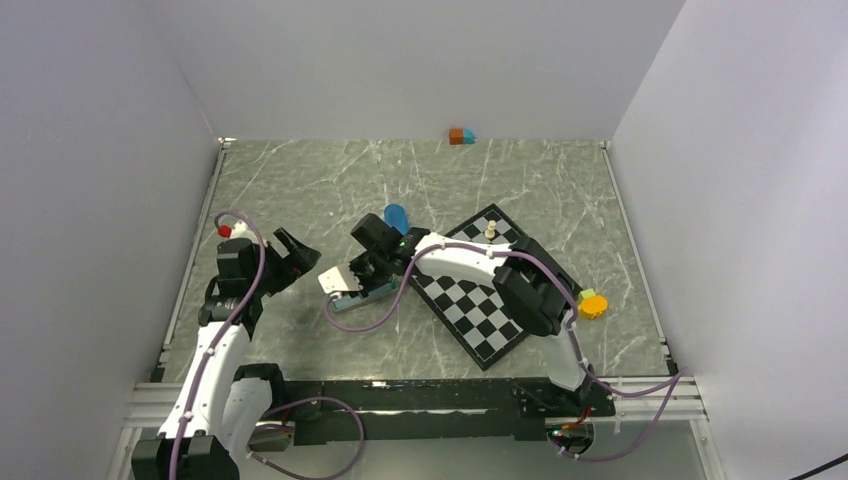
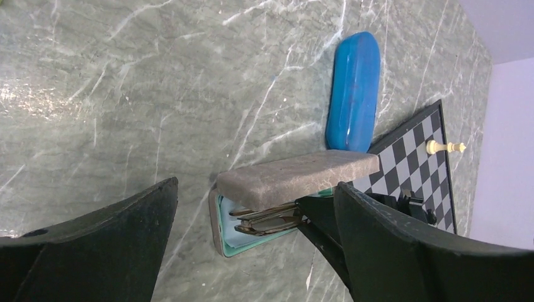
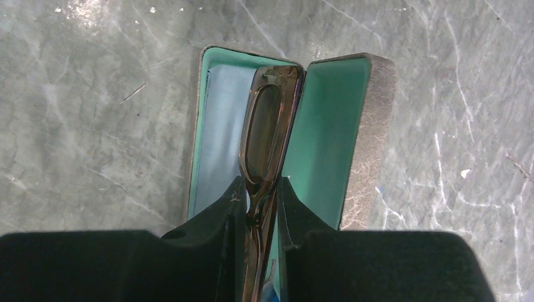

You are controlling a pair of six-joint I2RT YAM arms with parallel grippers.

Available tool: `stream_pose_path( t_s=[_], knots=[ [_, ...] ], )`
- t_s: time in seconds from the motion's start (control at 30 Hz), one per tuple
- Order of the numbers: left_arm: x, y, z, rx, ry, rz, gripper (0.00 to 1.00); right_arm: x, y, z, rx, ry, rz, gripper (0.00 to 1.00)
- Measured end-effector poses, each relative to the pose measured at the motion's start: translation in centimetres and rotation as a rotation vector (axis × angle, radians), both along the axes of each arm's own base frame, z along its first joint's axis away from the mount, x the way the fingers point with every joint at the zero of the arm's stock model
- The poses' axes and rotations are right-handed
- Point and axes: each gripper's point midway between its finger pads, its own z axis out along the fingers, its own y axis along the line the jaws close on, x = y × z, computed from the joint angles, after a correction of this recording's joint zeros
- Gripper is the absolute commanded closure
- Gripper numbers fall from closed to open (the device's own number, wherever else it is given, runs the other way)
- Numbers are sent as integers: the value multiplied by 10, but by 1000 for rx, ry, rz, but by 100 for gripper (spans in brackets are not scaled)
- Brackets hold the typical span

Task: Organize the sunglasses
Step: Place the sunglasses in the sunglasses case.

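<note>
Brown, thin-framed sunglasses [image 3: 267,126], folded, are pinched at the bridge between the two fingers of the right hand [image 3: 259,201]. The far lens runs straight ahead of the fingertips. The pair stands on edge inside an open hard case [image 3: 371,138] directly below that hand, along the hinge line. The tray lies to the left of the fingers and the raised lid to their right. Both halves are lined in teal, the outer shell is grey and textured, and a light-blue cloth [image 3: 220,132] covers the tray floor.

The left hand [image 2: 255,189] is spread wide, gripping nothing, and hangs above the bench [image 2: 126,82]. Seen between its fingers is the same case, lid half lifted, with the sunglasses showing in the gap under the lid.

Beyond the case, ahead of the left hand, a blue capsule-shaped case [image 2: 354,91] lies flat on the bench. To the right of it is a chessboard [image 2: 419,163] carrying one pale chess piece [image 2: 444,147].
</note>
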Motion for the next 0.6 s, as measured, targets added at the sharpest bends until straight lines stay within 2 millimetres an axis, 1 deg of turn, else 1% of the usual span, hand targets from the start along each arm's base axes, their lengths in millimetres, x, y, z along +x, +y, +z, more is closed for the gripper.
stream_pose_path(
  t_s=[0.1,0.17,0.23,0.47,0.6],
  knots=[
    [-1,-2,-8,-3,2,-11,4,-3,-1,-3,-7,14,11,100],
    [-2,-3,-13,-4,10,-25,1,-6,-1,-3,-7,26,24,100],
    [-1,-5,-16,-3,9,-40,1,-8,-1,-3,-9,34,34,100],
    [2,-9,-14,7,-34,-84,1,-13,1,-4,-10,48,76,100],
    [0,-11,-18,10,-40,-95,3,-11,4,-8,-16,64,91,98]
  ],
)
